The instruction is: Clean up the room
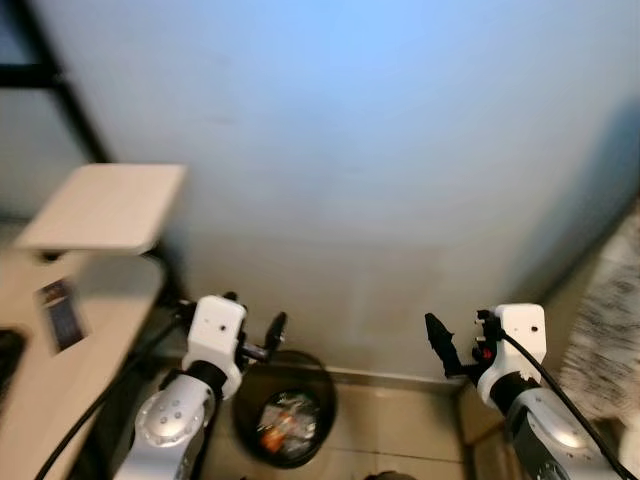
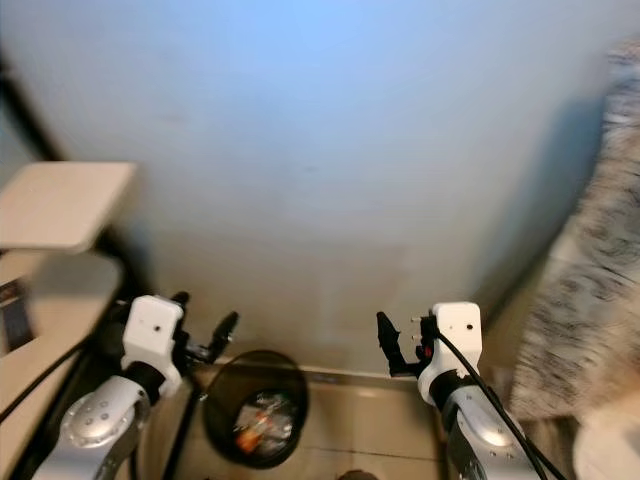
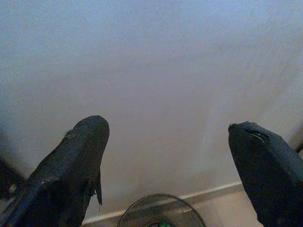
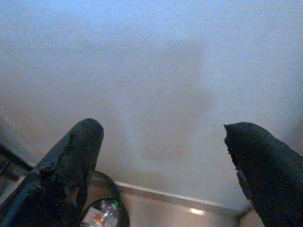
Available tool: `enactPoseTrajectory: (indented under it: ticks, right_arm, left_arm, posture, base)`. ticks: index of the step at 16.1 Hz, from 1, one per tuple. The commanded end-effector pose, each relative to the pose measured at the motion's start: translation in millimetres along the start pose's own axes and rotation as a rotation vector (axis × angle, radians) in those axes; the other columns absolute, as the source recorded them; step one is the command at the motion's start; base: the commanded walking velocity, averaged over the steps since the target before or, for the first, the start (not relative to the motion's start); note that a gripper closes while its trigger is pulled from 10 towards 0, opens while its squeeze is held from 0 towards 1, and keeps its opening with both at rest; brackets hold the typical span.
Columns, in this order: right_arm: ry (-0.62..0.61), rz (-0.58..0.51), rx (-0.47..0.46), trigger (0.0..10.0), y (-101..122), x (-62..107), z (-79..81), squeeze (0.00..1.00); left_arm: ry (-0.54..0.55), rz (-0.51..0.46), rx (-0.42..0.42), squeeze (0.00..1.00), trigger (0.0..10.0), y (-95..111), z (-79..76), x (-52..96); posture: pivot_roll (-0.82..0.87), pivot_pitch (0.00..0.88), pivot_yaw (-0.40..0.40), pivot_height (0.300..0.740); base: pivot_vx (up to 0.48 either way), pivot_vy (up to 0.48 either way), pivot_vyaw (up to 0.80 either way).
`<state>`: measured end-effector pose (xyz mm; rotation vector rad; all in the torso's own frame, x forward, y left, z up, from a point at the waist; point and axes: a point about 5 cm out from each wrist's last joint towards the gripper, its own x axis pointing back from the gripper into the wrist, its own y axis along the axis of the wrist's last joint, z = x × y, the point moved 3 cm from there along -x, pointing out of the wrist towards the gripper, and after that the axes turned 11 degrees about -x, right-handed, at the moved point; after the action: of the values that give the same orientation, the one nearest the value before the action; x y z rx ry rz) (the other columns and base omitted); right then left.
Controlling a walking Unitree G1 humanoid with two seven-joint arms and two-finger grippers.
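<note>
A round black mesh waste bin (image 1: 285,415) stands on the floor against the wall, with colourful wrappers and scraps inside. My left gripper (image 1: 260,330) is held well above the bin, open, nothing between its fingers. My right gripper (image 1: 455,340) is held at about the same height, to the right of the bin and apart from it, also open and empty. In the left wrist view the bin's rim (image 3: 161,208) shows below the spread fingers (image 3: 71,165). The right wrist view catches the bin (image 4: 106,213) beside one finger.
A pale blue-grey wall (image 1: 350,150) rises close ahead. At my left stand a light wooden desk (image 1: 40,370) carrying a small card (image 1: 58,312), a raised wooden shelf (image 1: 105,205) and a black frame (image 1: 75,110). Patterned fabric (image 1: 610,320) hangs at right. Beige floor tiles (image 1: 400,420) lie between.
</note>
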<state>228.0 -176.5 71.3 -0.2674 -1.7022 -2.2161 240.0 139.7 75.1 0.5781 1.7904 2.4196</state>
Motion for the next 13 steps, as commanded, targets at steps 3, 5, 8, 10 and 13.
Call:
enactPoseTrajectory:
  ticks: [3, 5, 8, 10, 13]
  right_arm:
    - [0.003, -0.018, -0.004, 10.0, 0.0, 3.5, 6.4, 0.0]
    - [-0.039, -0.036, -0.034, 10.0, 2.9, 3.5, 0.7, 0.0]
    - [-0.054, -0.076, -0.026, 10.0, 10.8, 4.2, -0.6, 0.0]
    - [-0.072, -0.095, -0.015, 10.0, 15.7, 4.2, -3.1, 0.0]
    - [-0.094, -0.107, -0.009, 10.0, 17.4, 3.4, -7.7, 0.0]
  left_arm:
    - [0.03, -0.012, -0.047, 1.0, 10.0, 9.6, 14.2, -2.5]
    - [-0.018, -0.007, -0.053, 1.0, 10.0, 13.8, 10.0, -2.4]
    - [0.114, 0.019, 0.044, 0.99, 10.0, 8.2, 28.0, 0.6]
    - [0.101, 0.035, 0.031, 0.99, 10.0, 5.0, 31.2, 4.7]
    - [0.107, 0.047, 0.038, 0.99, 10.0, 4.7, 36.4, 6.7]
  posture:
    - [0.0, 0.0, 0.019, 0.74]
    - [0.0, 0.0, 0.013, 0.74]
    - [-0.02, 0.0, 0.021, 0.74]
    - [-0.04, 0.0, 0.032, 0.74]
    - [-0.03, 0.0, 0.033, 0.74]
  base:
    - [0.0, 0.0, -0.77]
    - [0.0, 0.0, -0.77]
    - [0.0, 0.0, -0.77]
    - [0.0, 0.0, -0.77]
    - [0.0, 0.0, -0.77]
